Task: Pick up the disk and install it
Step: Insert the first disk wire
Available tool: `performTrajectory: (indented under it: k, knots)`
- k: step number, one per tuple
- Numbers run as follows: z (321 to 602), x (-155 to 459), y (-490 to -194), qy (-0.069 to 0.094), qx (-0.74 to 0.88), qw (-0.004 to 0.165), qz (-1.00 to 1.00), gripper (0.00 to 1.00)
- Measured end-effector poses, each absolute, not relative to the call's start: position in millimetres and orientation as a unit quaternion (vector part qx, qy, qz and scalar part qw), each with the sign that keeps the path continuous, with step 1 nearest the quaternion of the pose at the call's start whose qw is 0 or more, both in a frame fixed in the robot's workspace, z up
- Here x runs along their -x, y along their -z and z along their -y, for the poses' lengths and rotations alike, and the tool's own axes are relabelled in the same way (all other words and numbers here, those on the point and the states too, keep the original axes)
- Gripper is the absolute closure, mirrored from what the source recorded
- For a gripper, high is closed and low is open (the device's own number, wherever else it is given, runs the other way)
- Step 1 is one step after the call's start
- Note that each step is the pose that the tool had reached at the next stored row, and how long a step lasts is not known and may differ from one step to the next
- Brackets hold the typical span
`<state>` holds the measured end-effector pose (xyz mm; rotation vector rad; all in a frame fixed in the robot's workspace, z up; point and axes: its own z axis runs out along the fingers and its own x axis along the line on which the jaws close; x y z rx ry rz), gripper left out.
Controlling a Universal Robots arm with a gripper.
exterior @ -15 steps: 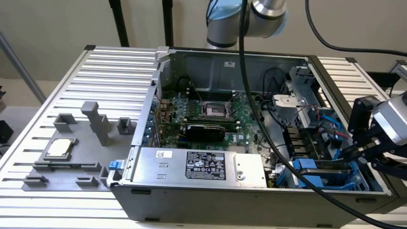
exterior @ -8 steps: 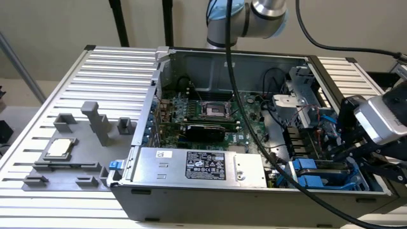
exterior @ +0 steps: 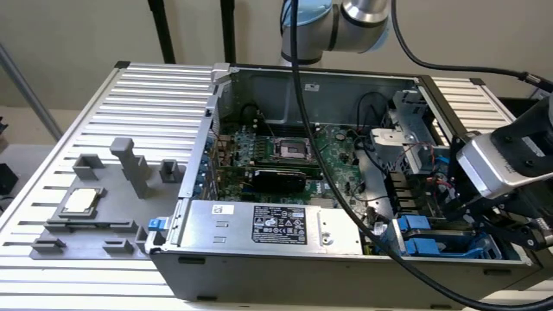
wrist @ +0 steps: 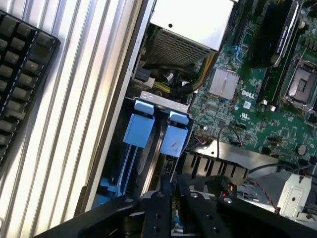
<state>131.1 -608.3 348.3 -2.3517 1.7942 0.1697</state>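
Fingers (wrist: 159, 210) just short of the disk (exterior: 421, 246) at the computer case's (exterior: 259, 275) five-o'clock corner; a slight tilt could jam its blue rails (wrist: 136, 131).

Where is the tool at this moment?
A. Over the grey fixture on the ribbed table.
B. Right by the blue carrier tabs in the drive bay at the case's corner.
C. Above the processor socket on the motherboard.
B: the wrist view has the tool just short of the blue carrier tabs, which the exterior view places in the near corner of the case on its right.
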Motion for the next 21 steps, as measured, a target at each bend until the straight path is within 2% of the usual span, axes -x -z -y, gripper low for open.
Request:
performTrajectory:
  k: [9, 21]
  knots:
    - [608.3, -131.2, -343.7, -0.035, 0.766, 0.092, -0.635, 0.84]
    - [608.1, -122.1, -341.0, -0.027, 0.738, 0.096, -0.667, 0.84]
